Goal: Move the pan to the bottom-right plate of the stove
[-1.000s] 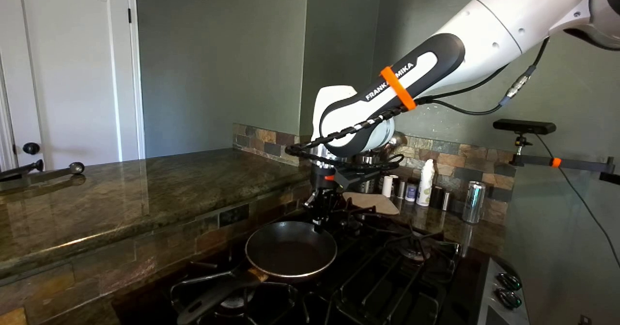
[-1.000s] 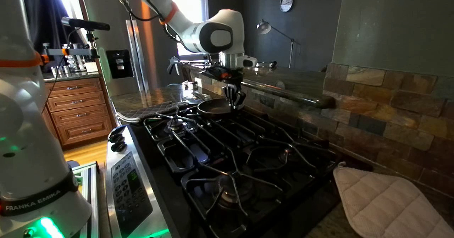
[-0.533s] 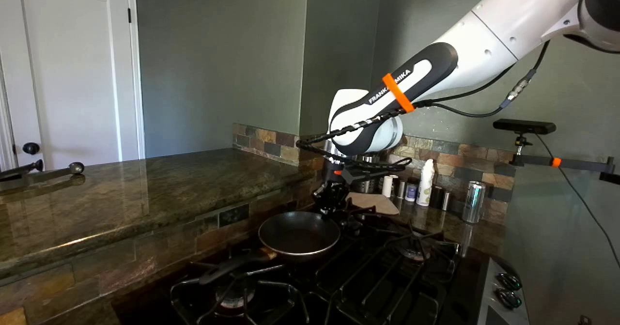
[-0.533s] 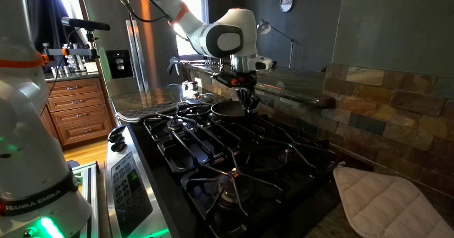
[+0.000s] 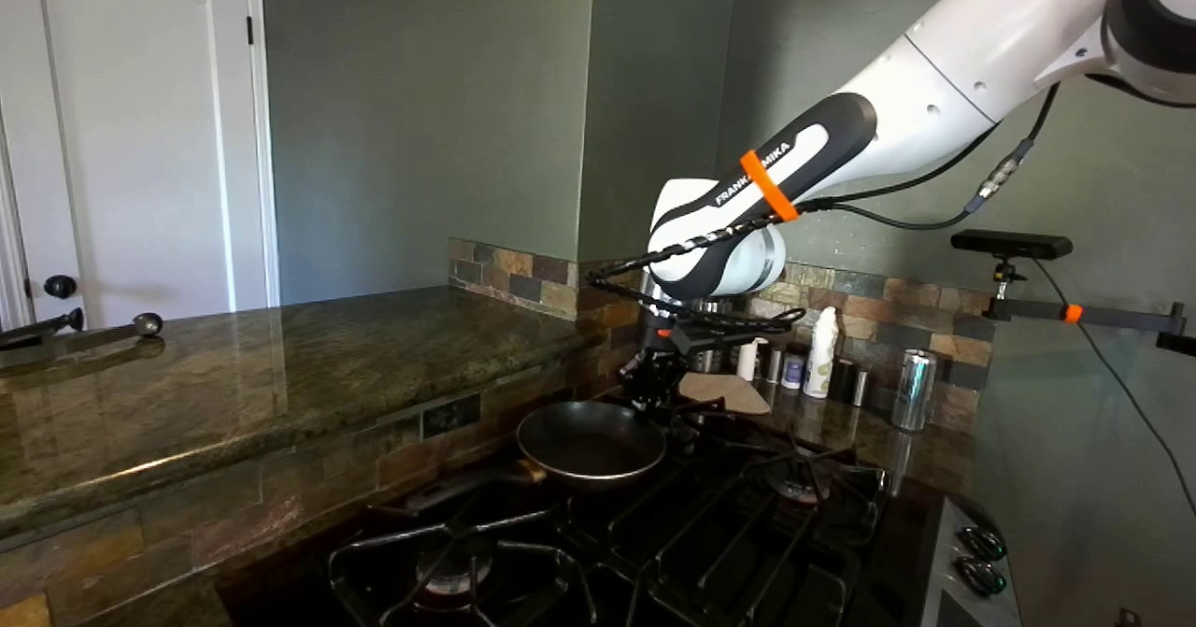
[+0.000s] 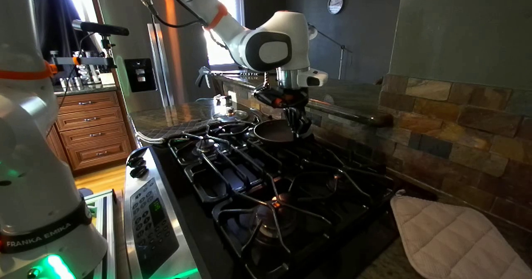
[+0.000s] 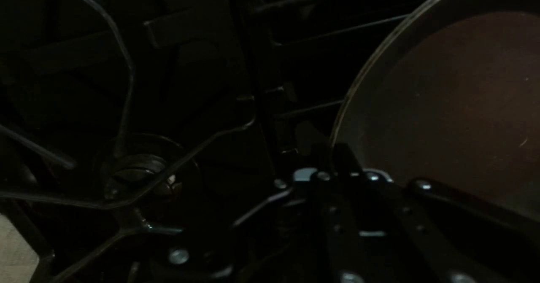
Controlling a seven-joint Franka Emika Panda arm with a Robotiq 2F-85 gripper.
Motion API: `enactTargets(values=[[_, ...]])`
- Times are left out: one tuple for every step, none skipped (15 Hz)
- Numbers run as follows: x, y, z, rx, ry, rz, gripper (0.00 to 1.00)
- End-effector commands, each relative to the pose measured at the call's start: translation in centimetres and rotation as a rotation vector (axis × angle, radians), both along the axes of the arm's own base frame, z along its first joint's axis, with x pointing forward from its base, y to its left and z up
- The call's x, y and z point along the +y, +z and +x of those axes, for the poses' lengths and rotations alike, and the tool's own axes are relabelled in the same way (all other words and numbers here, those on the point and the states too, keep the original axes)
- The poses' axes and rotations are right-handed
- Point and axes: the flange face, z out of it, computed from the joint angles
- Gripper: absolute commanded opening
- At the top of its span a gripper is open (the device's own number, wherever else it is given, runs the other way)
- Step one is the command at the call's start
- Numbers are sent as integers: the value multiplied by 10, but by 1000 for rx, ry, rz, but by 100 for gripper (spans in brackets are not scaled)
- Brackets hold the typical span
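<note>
The pan (image 5: 587, 445) has a dark inside, a thin shiny rim and a dark handle pointing left in an exterior view. It is over the grates near the back wall; I cannot tell whether it touches them. It also shows in an exterior view (image 6: 271, 132) and in the wrist view (image 7: 472, 114). My gripper (image 5: 643, 405) is shut on the pan's rim, also in an exterior view (image 6: 298, 134) and the wrist view (image 7: 333, 160). Seen from the control panel side, the bottom-right plate of the stove (image 5: 799, 487) is bare; it also shows nearest the camera (image 6: 269, 227).
A back burner (image 7: 141, 169) with raised grate bars shows left of the pan in the wrist view. The counter ledge (image 5: 495, 370) and tile wall run along the back. A beige potholder (image 6: 453, 229), bottles (image 5: 820, 356) and a steel canister (image 5: 914, 389) stand beyond the stove.
My gripper and the pan have moved right in both exterior views, along the back of the stove. The handle has swung from lower left to nearly level left and is off the near-left burner.
</note>
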Motion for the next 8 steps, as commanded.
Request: enactTargets(values=[[-27, -5, -3, 0, -36, -31, 2], [-14, 1, -2, 3, -17, -9, 7], [-20, 1, -3, 4, -26, -13, 7], [-25, 1, -4, 4, -32, -16, 7], [-27, 1, -4, 4, -35, -17, 7], [-27, 1, -4, 4, -35, -17, 7], [-27, 1, -4, 4, -35, -17, 7], [-27, 1, -4, 4, -35, -17, 7]])
